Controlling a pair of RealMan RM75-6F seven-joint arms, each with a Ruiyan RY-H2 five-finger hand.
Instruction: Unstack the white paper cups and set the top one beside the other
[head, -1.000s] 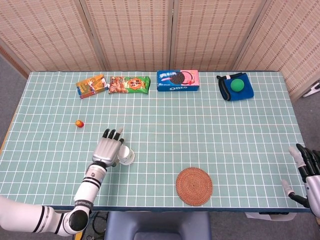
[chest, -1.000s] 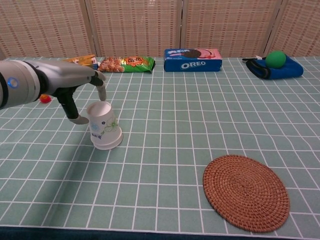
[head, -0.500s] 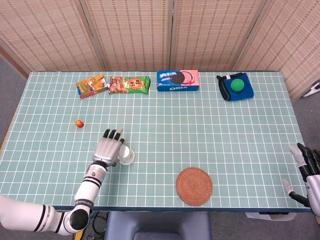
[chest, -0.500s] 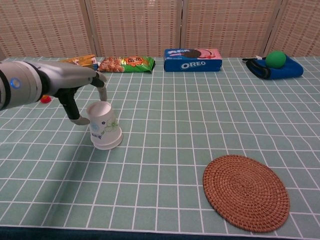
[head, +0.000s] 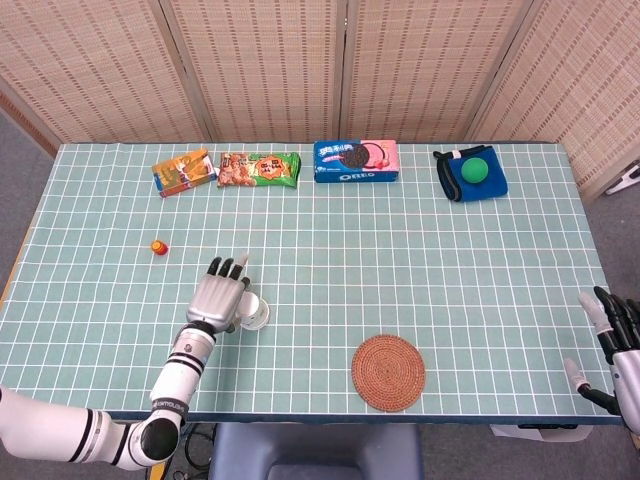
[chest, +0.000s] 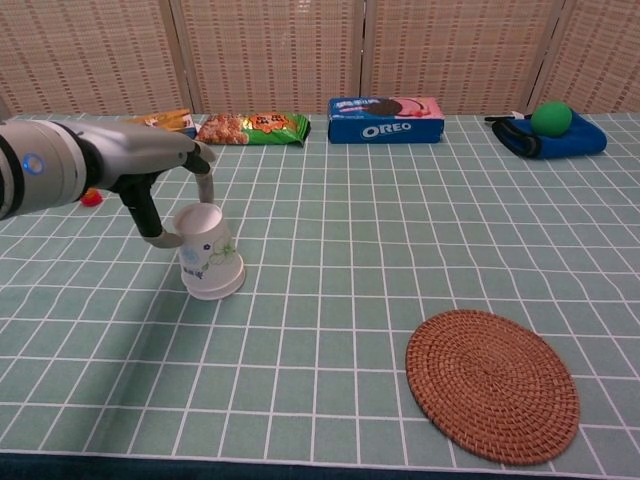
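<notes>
The white paper cups (chest: 209, 258) stand stacked upside down at the front left of the table, showing as a white rim (head: 255, 313) in the head view. My left hand (chest: 165, 165) hovers just left of the stack. Its thumb (chest: 160, 236) curls to the cup's left side, just at the wall. A finger (chest: 205, 187) hangs down behind the top. The stack rests on the table and nothing lifts it. In the head view this hand (head: 221, 296) covers only the cups' left edge. My right hand (head: 612, 345) waits off the table's front right corner with its fingers spread, holding nothing.
A woven round coaster (chest: 492, 385) lies at front centre-right. Along the back edge are an orange snack box (head: 183, 171), a green snack bag (head: 259, 168), an Oreo box (chest: 386, 119) and a blue pouch with a green ball (chest: 548, 130). A small red object (head: 158, 246) sits left.
My left hand's thumb has crept slightly closer to the cup's side. The cups and my right hand have not moved.
</notes>
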